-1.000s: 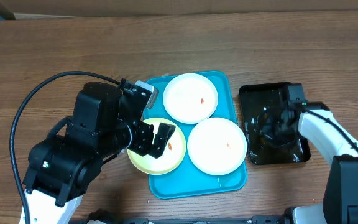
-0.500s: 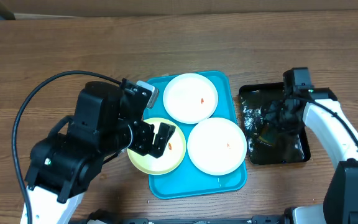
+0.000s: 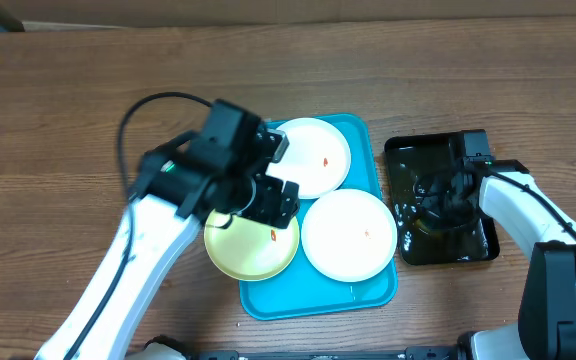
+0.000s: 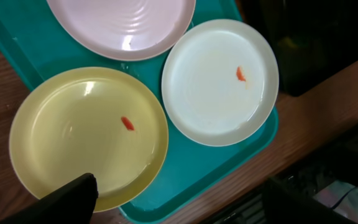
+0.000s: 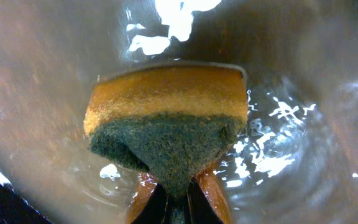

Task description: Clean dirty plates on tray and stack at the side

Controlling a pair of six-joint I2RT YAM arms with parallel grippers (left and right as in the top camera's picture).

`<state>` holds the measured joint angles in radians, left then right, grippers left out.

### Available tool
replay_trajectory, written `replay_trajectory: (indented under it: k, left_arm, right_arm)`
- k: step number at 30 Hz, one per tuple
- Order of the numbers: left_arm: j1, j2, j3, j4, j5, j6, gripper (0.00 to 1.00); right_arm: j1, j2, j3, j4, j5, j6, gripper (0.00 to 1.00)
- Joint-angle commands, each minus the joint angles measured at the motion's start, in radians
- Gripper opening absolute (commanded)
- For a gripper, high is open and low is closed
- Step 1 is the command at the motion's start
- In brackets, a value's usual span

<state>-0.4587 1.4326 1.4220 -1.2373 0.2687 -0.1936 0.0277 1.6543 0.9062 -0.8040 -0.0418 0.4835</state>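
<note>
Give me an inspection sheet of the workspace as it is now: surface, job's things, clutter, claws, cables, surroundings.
Surface: wooden table, no spills seen on the wood.
Job's things: tray holds three plates. The upper white plate, lower white plate and yellow-green plate each show a red-orange speck. The yellow-green plate overhangs the tray's left rim. None stacked at the side. Black tray, wet inside, right of the tray.
Clutter: none seen.
Grippers: left claw open, empty, above the plates. Right claw shut on sponge, down in the black tray.
Cables: black cable arcs above the left arm.
Surroundings: tan strip along the far edge.
</note>
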Motion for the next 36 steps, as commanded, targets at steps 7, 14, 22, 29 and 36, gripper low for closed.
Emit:
replay_trajectory:
  k: [7,14,22,29,36]
  left_arm:
    - [-0.025,0.251,-0.002,0.011,0.067,-0.011,0.77]
    - [-0.040,0.395,-0.002,0.131,0.095,-0.005,0.60]
    - [-0.065,0.535,-0.002,0.274,0.097,0.059,0.36]
    - [-0.065,0.627,-0.002,0.288,0.062,0.059,0.26]
    - [-0.066,0.689,-0.002,0.309,0.102,0.060,0.04]
  right_arm:
    - [0.016,-0.134,0.154,-0.171,-0.099,-0.102,0.04]
    - [0.073,-0.291,0.191,-0.228,-0.190,-0.144,0.04]
    - [0.172,-0.367,0.191,-0.301,-0.206,-0.143,0.04]
    - [0.304,-0.367,0.190,-0.309,-0.222,-0.122,0.04]
    - [0.366,-0.346,0.168,-0.297,-0.174,-0.056,0.04]
